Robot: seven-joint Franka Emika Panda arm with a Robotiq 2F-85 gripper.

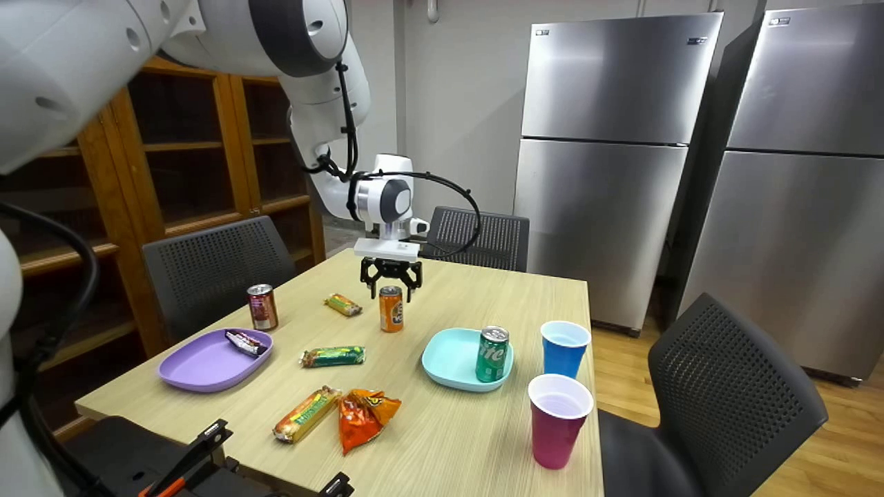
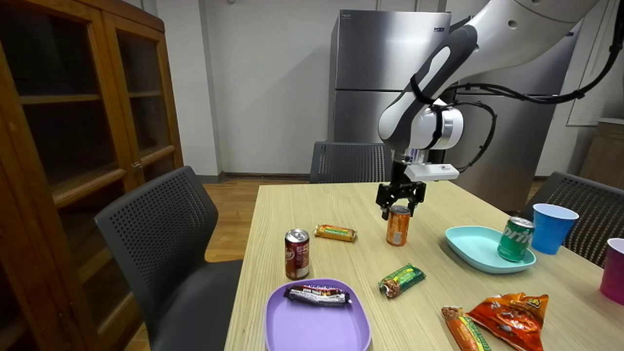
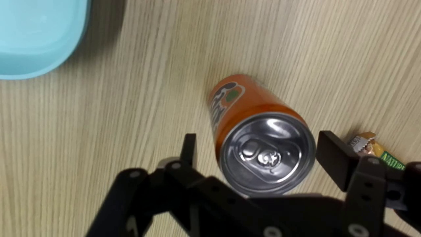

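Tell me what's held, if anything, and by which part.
Nothing is held: the open gripper straddles the top of the orange can, with a gap visible in the wrist view.

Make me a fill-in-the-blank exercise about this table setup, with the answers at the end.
In the wrist view, the cylindrical metal can seen between the jaws of the open black end effector is ____.
The rounded plastic plate under the narrow dark-wrapped bar is ____.
Beside the magenta plastic cup stands a tapered cup, coloured ____.
Missing words: orange; purple; blue.
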